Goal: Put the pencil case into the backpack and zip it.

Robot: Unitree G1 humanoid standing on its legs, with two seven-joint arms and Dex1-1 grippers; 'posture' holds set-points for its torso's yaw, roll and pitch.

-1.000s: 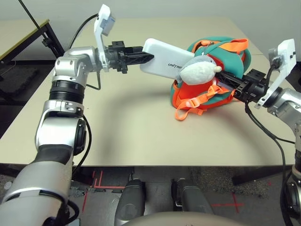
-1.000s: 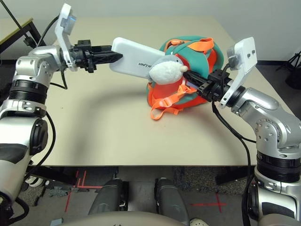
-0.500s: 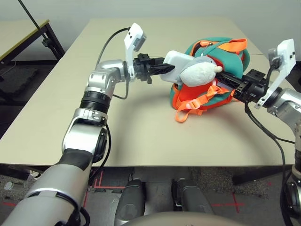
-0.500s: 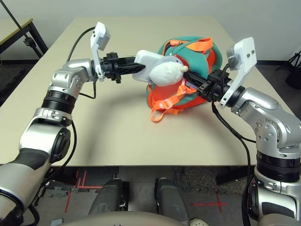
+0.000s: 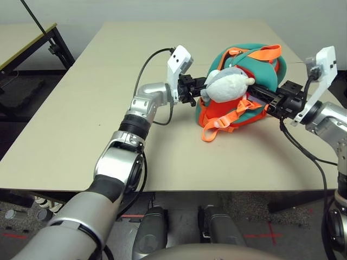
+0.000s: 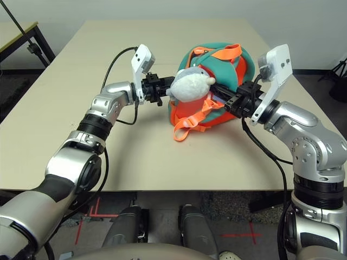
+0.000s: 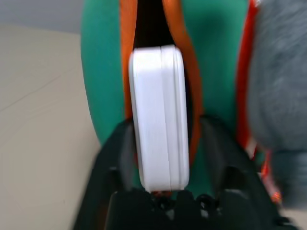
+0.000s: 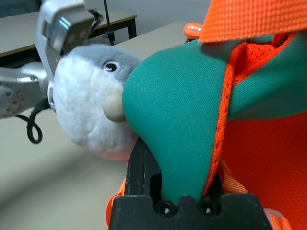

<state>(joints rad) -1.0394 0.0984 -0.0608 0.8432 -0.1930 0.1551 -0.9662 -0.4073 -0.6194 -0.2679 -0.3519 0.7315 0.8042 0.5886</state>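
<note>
My left gripper (image 7: pixel 160 158) fingers are standing apart around the pencil case (image 7: pixel 158 115), which is sitting in the backpack (image 5: pixel 255 81) opening; my right gripper (image 8: pixel 180 187) is clamping backpack fabric.

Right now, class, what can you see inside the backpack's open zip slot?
In the backpack, the white pencil case stands edge-on in the orange-trimmed opening, its near end between the left gripper's spread fingers. Its far end and the dark interior are visible.

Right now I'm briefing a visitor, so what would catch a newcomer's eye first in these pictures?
The teal and orange backpack at mid-table, its grey-white plush shark facing the right gripper. In the left wrist view the white pencil case stands between the fingers, its far end in the orange-trimmed opening. The right gripper pinches teal fabric.
</note>
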